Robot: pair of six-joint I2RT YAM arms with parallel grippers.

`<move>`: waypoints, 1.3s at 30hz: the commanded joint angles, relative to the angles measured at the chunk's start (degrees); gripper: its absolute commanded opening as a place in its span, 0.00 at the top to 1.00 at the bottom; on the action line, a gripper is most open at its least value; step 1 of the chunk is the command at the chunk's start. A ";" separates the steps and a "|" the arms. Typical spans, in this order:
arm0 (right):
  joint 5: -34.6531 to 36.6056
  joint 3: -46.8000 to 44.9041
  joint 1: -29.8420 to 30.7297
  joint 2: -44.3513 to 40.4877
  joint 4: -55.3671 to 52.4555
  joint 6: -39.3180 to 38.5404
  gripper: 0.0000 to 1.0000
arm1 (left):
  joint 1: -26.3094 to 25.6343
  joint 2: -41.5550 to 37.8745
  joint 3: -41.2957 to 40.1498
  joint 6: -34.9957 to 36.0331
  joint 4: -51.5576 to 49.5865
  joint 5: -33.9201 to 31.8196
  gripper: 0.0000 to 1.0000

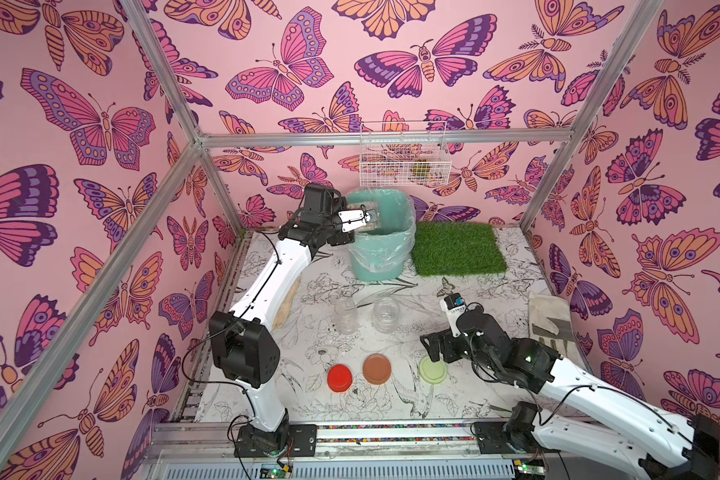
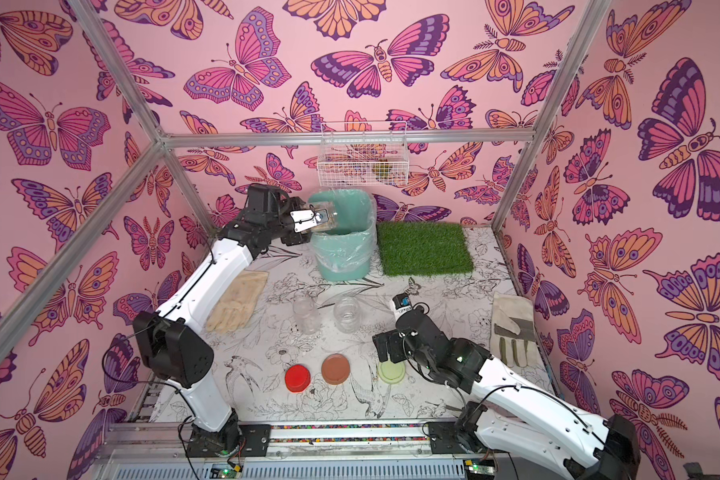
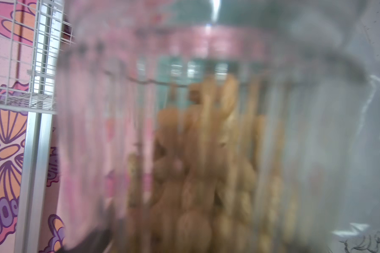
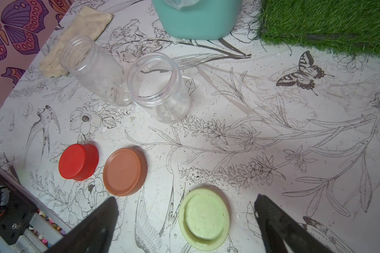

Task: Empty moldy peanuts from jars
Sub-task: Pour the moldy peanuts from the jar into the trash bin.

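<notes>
Far left, on the printed table cover (image 2: 433, 299): one pale beige glove (image 2: 235, 301), lying flat beside the left arm. Next, left gripper (image 1: 366, 220): raised at the back of the table, fingers clamped on the third jar (image 2: 327, 224), which lies tipped on its side over the mouth of the teal bin (image 1: 379, 253); the bin carries a clear liner. Moldy peanuts (image 3: 195, 175): tan pieces massed inside that held jar, seen blurred through its ribbed clear wall; which way its mouth points cannot be told. Table centre: narrow jar (image 4: 92, 68) and wide jar (image 4: 160, 92), both clear, upright, lidless and empty, standing just beside each other. Nearer the front, a row of three loose lids, well apart from the jars: red lid (image 4: 78, 161), brown lid (image 4: 124, 170), light green lid (image 1: 432, 370). Back wall, above the bin: white wire basket (image 1: 404, 153), contents too small to tell. Right gripper (image 4: 185, 210): well above the table near the light green lid, fingers spread wide, grasping nothing. Behind it, a green artificial-grass mat (image 1: 458, 249), a small gap from the bin's side. Far right: one grey-and-white work glove (image 1: 551, 320), flat on the table.
</notes>
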 commanded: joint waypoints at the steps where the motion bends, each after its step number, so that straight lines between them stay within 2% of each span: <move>1: -1.01 -0.54 -0.42 -0.40 2.27 -0.61 0.01 | 0.20 0.82 6.40 4.08 3.11 -2.96 1.00; 4: -1.21 -1.20 -0.37 -0.68 3.15 -0.94 0.01 | -0.07 3.28 10.36 6.21 3.09 -5.56 1.00; 14: -2.46 -2.69 -1.48 -0.97 4.41 -2.30 0.01 | -1.96 7.83 14.13 20.61 5.06 -12.43 1.00; 20: -2.93 -3.61 -2.23 -1.28 4.91 -2.59 0.01 | -2.82 10.35 13.21 32.48 13.07 -17.12 1.00; 27: -5.78 -6.00 -3.55 -1.53 8.27 -2.33 0.01 | -3.27 11.74 14.79 43.27 21.04 -17.74 1.00; 32: -6.20 -8.01 -3.87 -1.57 11.18 -1.64 0.01 | -3.54 11.50 15.66 50.86 21.08 -17.11 1.00; 39: -6.45 -9.20 -4.53 -0.71 12.82 -1.84 0.01 | -4.06 9.69 14.44 56.53 19.26 -17.22 1.00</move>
